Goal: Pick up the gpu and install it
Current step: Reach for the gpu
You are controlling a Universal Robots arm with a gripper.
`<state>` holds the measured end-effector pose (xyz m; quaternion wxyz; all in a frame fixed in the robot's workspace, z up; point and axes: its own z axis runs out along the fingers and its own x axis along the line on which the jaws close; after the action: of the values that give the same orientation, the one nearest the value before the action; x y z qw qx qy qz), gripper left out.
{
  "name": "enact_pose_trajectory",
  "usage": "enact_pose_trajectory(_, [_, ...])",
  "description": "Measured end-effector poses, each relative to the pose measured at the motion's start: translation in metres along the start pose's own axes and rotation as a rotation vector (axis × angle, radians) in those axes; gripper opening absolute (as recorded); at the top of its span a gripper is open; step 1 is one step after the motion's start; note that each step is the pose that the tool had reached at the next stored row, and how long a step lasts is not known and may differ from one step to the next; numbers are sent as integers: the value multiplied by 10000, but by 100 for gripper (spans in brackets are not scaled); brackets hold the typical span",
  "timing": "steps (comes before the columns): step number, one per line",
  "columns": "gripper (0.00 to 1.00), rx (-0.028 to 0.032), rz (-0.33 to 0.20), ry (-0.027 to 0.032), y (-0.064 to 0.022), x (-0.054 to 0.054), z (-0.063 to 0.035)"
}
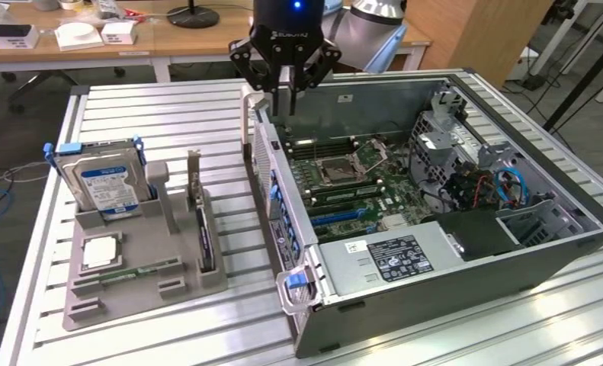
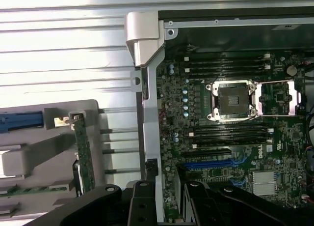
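Claw (image 1: 287, 103) hangs part-open and empty above the case (image 1: 434, 305) wall. The gpu (image 1: 206, 236) stands on edge in the holder (image 1: 139, 290) beside the case. Best to straddle its thin top edge squarely, jaws across the card.

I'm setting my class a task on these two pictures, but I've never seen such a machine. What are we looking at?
It is a robot arm with a two-fingered hand. One picture comes from a camera standing off the arm, the other from a camera on its wrist, looking down. On the metal table lie an open computer and a grey holder with a hard drive and the graphics card standing in it. The hand hangs open over the computer's edge, holding nothing.
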<state>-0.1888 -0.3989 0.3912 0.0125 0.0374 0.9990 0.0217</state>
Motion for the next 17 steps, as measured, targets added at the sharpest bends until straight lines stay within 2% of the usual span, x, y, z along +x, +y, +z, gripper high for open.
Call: enact_pose_trajectory(17, [30, 0, 2, 0, -12, 160, -4])
